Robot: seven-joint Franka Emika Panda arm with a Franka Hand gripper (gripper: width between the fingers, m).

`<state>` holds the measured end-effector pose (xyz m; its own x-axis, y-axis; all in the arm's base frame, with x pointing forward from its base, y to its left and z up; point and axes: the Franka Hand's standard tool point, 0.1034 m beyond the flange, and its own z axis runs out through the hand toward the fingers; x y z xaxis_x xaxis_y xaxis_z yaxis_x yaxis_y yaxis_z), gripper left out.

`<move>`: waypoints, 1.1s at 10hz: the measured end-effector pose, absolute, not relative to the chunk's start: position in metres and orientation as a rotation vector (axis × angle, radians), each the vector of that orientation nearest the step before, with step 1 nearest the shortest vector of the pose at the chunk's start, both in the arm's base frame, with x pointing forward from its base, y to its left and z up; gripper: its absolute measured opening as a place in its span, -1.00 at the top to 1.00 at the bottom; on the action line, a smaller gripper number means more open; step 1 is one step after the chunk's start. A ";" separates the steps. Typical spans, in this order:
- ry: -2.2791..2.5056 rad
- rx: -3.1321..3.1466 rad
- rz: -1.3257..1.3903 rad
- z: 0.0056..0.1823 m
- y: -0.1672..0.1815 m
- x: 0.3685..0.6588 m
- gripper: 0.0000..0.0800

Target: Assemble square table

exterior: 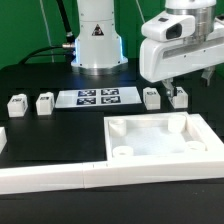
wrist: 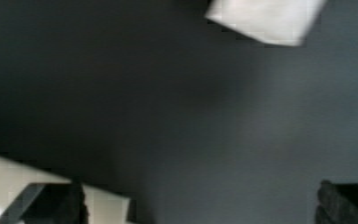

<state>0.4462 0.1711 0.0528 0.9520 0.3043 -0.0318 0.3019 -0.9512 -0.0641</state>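
1. Hovering above the leg at the exterior view's far right, gripper spread wide, holding nothing;
2. square table slab rim-up on black table, just beside border wall;
3. other legs flank marker board;
4. wrist view: blurred white block, probably a leg

White arm bent toward the exterior view's right, tool pointing down, jaws wide (dark fingertips well apart)
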 end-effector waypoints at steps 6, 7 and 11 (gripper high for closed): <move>-0.364 -3.083 0.544 0.047 0.166 0.415 -0.62; -0.378 -3.074 0.581 0.044 0.168 0.417 -0.62; -0.226 -3.000 1.159 0.041 0.165 0.401 -0.62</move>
<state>0.4005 0.1654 0.0412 0.7323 0.1005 -0.6736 0.1597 -0.9868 0.0264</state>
